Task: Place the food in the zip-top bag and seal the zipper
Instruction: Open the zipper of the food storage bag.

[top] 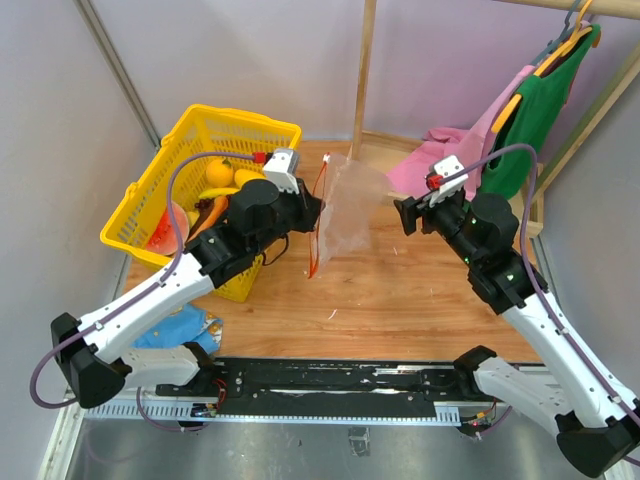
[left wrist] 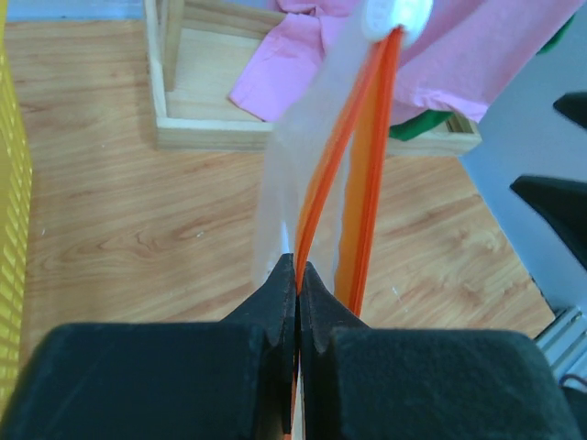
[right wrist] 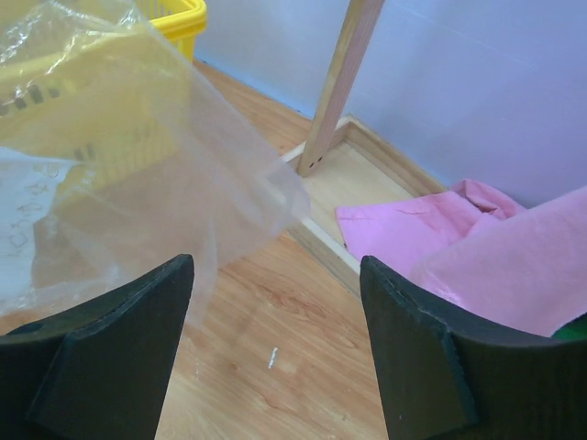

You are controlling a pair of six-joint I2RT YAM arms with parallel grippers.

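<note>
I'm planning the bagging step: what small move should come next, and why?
Probably ease the right gripper forward to pinch the free side of the zip-top bag. Its fingers stand open just short of the plastic, while the left gripper is shut on the zipper and the food sits in the basket.

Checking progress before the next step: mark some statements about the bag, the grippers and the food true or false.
1. The left gripper is shut on the bag's red zipper. True.
2. The right gripper grips the bag. False: it is open, closed on nothing.
3. The food sits in the yellow basket. True.
4. The bag lies flat. False: the left gripper holds it up.
</note>
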